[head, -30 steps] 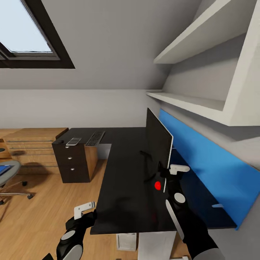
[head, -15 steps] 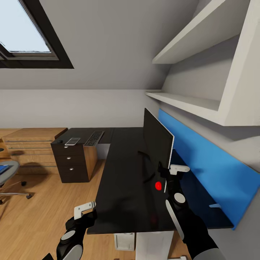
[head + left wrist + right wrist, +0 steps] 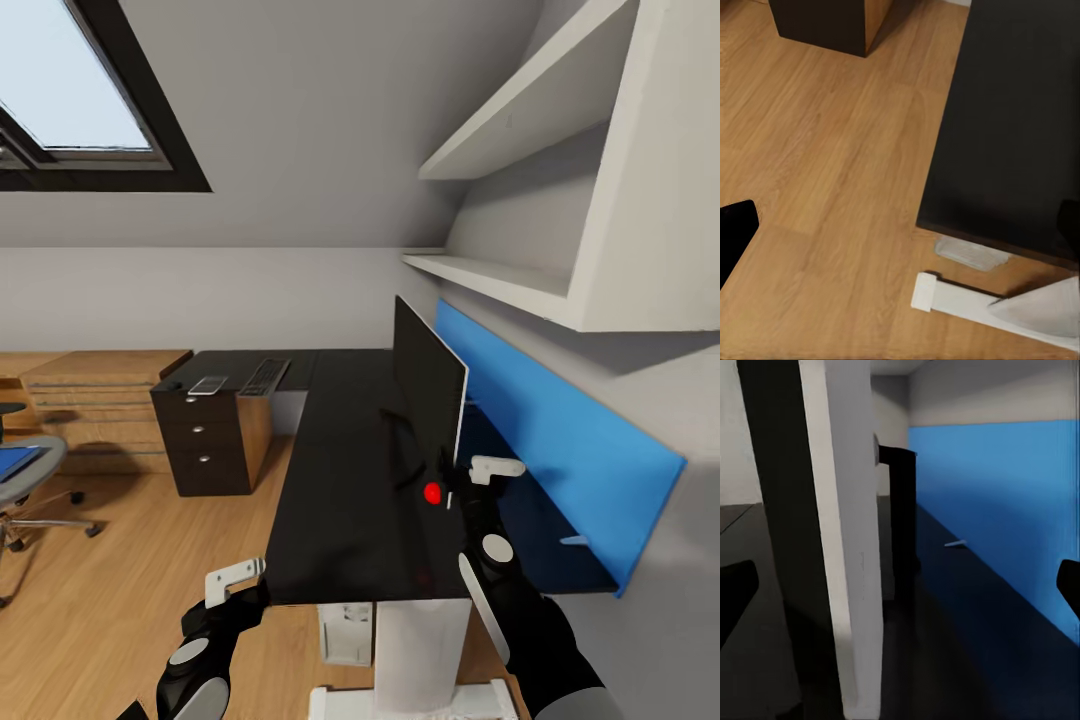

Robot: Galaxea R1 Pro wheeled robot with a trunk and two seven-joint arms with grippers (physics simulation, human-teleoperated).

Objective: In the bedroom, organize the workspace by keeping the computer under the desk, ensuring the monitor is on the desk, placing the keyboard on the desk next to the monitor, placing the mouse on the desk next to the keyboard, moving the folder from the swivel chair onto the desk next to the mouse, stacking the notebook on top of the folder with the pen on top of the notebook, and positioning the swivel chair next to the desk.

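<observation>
The black monitor (image 3: 428, 395) stands edge-on on the black desk (image 3: 340, 500), with a red dot on its near lower corner. My right gripper (image 3: 472, 468) is open and straddles that corner; the monitor's edge (image 3: 844, 547) stands between the fingers. My left gripper (image 3: 236, 590) hangs open over the floor, off the desk's near edge. On the far wing lie the keyboard (image 3: 265, 376), a small grey notebook (image 3: 208, 385) and the dark mouse (image 3: 172, 385). The blue folder (image 3: 15, 462) rests on the swivel chair (image 3: 30, 480). Behind the monitor is a bracket of the blue panel. The pale computer (image 3: 345, 632) stands under the desk.
A blue wall panel (image 3: 545, 420) runs behind the desk under white shelves (image 3: 490, 285). A black drawer unit (image 3: 205, 445) holds up the far wing, beside a light-wood chest (image 3: 90, 400). The desk's white leg (image 3: 975, 300) stands near my left gripper. Wood floor (image 3: 130, 560) lies open at left.
The whole view has shifted: the desk's near edge sits farther from me and more of the computer and white leg shows. Both grippers keep their places; the monitor's corner stays between the right fingers.
</observation>
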